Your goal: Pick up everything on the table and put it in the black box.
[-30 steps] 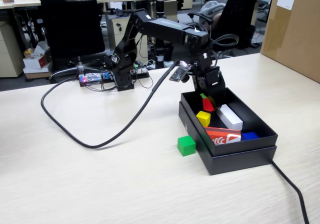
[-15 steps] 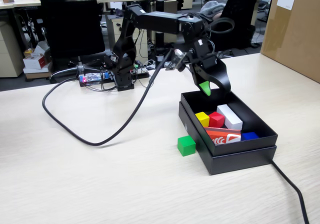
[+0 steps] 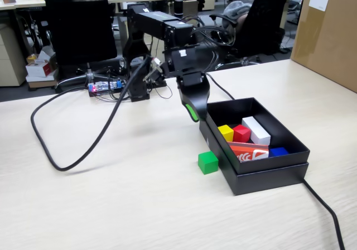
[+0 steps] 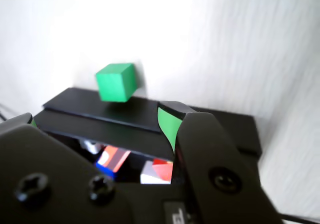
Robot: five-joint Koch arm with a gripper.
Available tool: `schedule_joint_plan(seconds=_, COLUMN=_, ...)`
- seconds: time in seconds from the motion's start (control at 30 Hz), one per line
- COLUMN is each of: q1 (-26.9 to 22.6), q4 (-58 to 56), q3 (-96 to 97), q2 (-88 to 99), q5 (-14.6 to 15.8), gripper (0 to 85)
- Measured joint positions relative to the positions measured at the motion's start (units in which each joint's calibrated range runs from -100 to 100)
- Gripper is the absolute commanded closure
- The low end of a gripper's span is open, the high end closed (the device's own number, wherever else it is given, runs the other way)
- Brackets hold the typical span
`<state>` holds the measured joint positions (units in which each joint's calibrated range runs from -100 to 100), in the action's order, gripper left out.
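Your hand (image 3: pixel 193 113) hangs over the table (image 3: pixel 111 200) just off the black box's (image 3: pixel 268 172) far-left corner, holding nothing; its jaws are open, since both green-padded tips show wide apart in the wrist view. In the fixed view the green cube (image 3: pixel 208 162) sits on the table at the hand's 6 o'clock, beside the box's left wall. The yellow cube (image 3: pixel 226 132) and red cube (image 3: pixel 241 133) lie touching inside the box.

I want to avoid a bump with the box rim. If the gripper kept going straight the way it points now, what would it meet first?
Probably the near rim of the black box, or bare table beside it; the green cube lies just beyond. Depth is unclear.
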<state>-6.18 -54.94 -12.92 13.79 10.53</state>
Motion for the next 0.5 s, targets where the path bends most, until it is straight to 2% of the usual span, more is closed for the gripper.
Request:
schedule_joint_plan(seconds=0.1, q1=0.1, q4=0.3, q3=1.0, q2=-0.6, q5=-0.3, gripper=37.9)
schedule_joint_plan(seconds=0.37, q1=0.1, q4=12.6, q3=3.2, q2=-13.6, q5=-1.2, gripper=38.2)
schedule_joint_plan(seconds=0.5, q1=0.1, q4=14.7, q3=3.1, q2=-16.7, q5=-1.4, gripper=38.2)
